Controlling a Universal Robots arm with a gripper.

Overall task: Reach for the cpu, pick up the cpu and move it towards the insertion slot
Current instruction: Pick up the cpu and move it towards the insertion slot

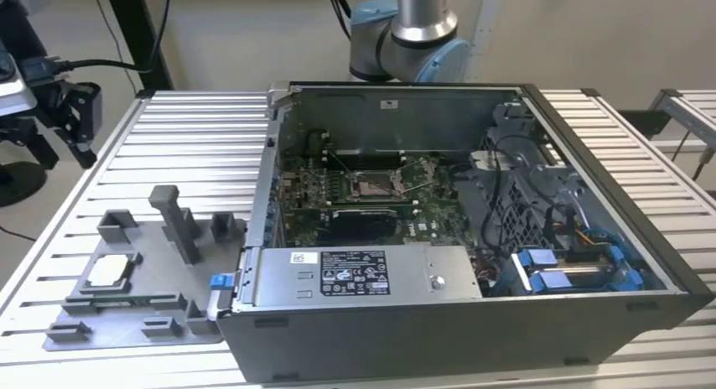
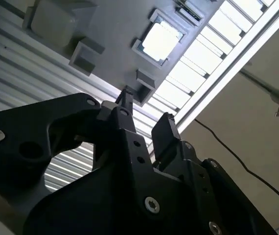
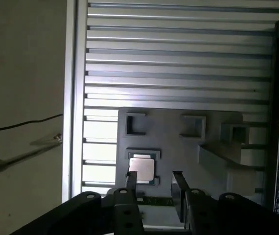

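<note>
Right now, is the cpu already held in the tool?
No, the cpu lies in the grey fixture, and the open tool holds nothing.

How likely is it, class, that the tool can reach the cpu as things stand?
Probably yes. The cpu lies uncovered in its recess on the grey fixture, with nothing on top of it. The tool is open and apart from it, with nothing between; the taller fixture posts stand aside.

A ribbed aluminium bench (image 3: 178, 54) stretches away from the hand (image 3: 154, 181), its slats catching bright light. Beyond the bench edge nearest the hand lies plain beige floor (image 3: 22, 58), crossed by a thin black cable (image 3: 22, 123).
</note>
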